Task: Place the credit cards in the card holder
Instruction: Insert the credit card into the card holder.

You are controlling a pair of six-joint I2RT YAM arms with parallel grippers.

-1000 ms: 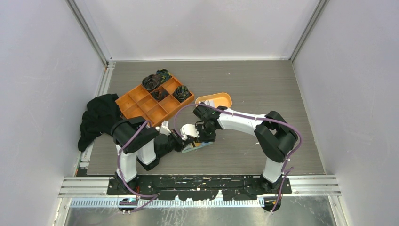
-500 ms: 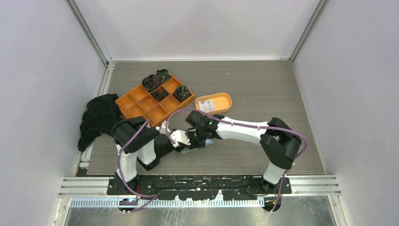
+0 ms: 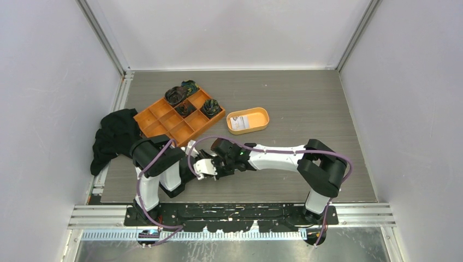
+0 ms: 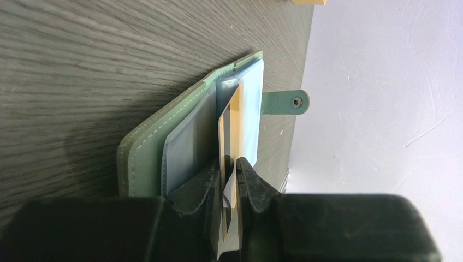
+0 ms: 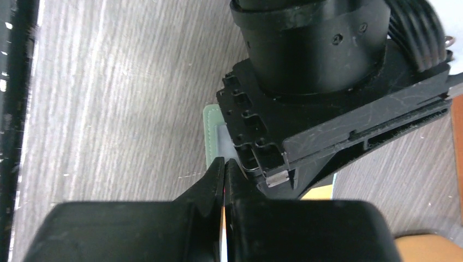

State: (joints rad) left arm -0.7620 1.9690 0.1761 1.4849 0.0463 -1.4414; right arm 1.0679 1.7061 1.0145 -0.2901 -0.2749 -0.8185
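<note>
The card holder (image 4: 144,147) lies open on the table, a sage-green wallet with bluish clear pockets and a snap tab (image 4: 285,102). A cream credit card (image 4: 232,117) stands on edge at a pocket mouth. My left gripper (image 4: 229,164) is slightly open around the card's near end, with a thin gap on one side. My right gripper (image 5: 224,161) is shut on a thin pale card edge (image 5: 223,229), right beside the left gripper's body (image 5: 327,109) and the card holder's green edge (image 5: 210,128). From above, both grippers (image 3: 215,165) meet and hide the card holder. Another credit card (image 3: 238,123) lies in the oval dish.
An orange oval dish (image 3: 261,115) sits beyond the grippers. An orange compartment tray (image 3: 164,117) with dark items stands at the back left, with a black cloth (image 3: 114,136) at the table's left edge. White walls enclose the table.
The right arm moved a little left and nearer, closer in to the left gripper, and its jaws shut on the card. The left jaws loosened a little. The card holder is now hidden from above.
</note>
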